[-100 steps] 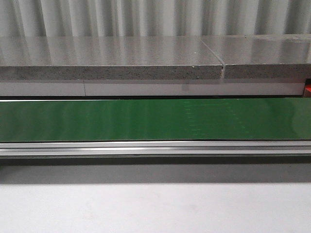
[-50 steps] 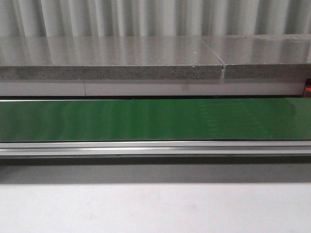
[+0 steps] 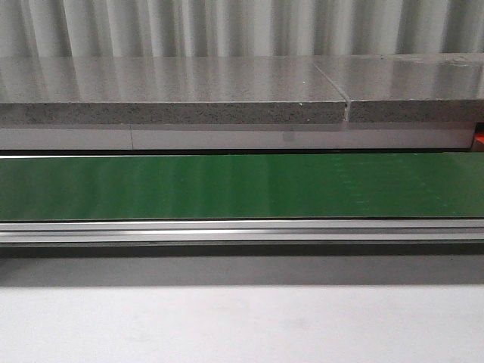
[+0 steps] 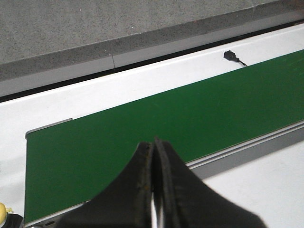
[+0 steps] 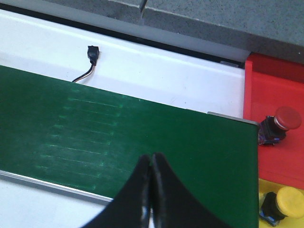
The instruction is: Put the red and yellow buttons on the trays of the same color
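Note:
In the right wrist view a red button (image 5: pixel 287 118) stands on the red tray (image 5: pixel 270 80) just past the end of the green belt (image 5: pixel 142 128). Beside it a yellow button (image 5: pixel 290 200) sits on the yellow tray (image 5: pixel 267 185). My right gripper (image 5: pixel 151 156) hangs shut and empty over the belt, well short of both trays. My left gripper (image 4: pixel 154 142) is also shut and empty, above the belt's other end (image 4: pixel 142 128). A small yellow object (image 4: pixel 4 211) peeks in at that view's corner; I cannot tell what it is. Neither gripper shows in the front view.
The belt (image 3: pixel 242 185) runs across the front view with a metal rail (image 3: pixel 242 231) along its near side and a grey stone ledge (image 3: pixel 174 91) behind. A black connector with a wire (image 5: pixel 91 53) lies on the white surface beyond the belt. A red sliver (image 3: pixel 478 138) shows at the far right.
Faint pale marks on the belt's surface have drifted to the right in the front view. My right gripper has moved up and sideways, and has closed.

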Controlling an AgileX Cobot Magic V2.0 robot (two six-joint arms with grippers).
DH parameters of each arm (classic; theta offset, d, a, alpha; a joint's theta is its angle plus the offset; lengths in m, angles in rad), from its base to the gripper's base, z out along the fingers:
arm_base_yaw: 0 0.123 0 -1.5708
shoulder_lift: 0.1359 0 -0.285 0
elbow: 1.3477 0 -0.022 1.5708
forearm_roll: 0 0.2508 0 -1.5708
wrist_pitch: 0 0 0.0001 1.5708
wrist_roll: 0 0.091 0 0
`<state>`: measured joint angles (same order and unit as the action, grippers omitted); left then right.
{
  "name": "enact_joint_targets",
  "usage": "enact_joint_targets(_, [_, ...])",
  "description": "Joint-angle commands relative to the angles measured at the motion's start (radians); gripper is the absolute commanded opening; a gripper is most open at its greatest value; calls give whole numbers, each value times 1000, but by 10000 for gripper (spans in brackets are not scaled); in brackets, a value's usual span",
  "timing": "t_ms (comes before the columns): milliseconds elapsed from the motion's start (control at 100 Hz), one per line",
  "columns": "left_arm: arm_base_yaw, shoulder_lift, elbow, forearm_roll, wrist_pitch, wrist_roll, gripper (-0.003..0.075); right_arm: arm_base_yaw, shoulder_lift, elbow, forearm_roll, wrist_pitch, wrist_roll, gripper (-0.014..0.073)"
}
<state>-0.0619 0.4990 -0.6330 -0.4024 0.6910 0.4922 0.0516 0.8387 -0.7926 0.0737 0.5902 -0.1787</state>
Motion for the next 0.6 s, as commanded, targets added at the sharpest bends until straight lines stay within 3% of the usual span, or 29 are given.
enact_joint_targets(0, [-8, 3, -25, -33, -63, -2, -20, 3, -87, 18, 0, -97, -11, -65])
enact_joint_targets(590, [-8, 3, -25, -33, -51, -2, -20, 3, -556, 275, 63, -51, -11, -65])
